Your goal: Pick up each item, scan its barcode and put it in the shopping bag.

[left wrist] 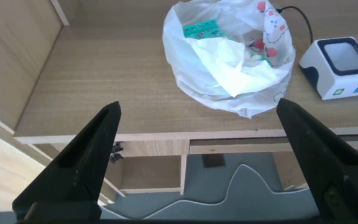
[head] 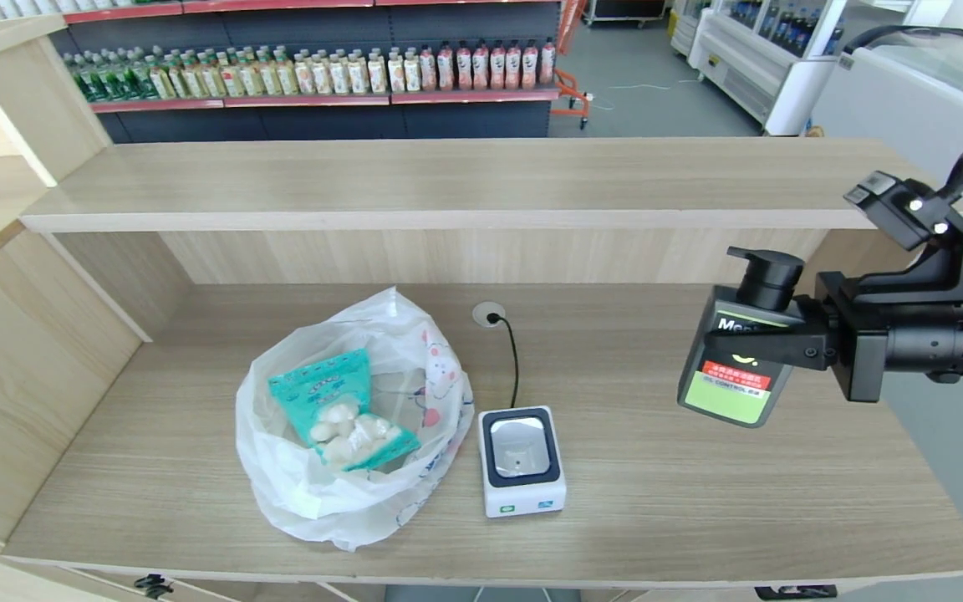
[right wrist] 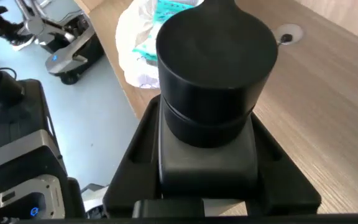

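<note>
right end effector point(head: 724, 339) clamped on a dark bottle point(head: 732, 393) with a black cap, held slightly tilted above the right side of the surface point(head: 699, 493). shopping bag point(head: 281, 468), white and translucent, lies open left of centre with 1 teal packet point(head: 327, 401) inside. scanner point(head: 522, 460) sits just beside the bag on its right, window up. left end effector point(left wrist: 199, 109) hangs over the surface's near edge, fingers spread wide, nothing between them.

Matte black right arm point(head: 941, 347) with flat, angular jaws.
</note>
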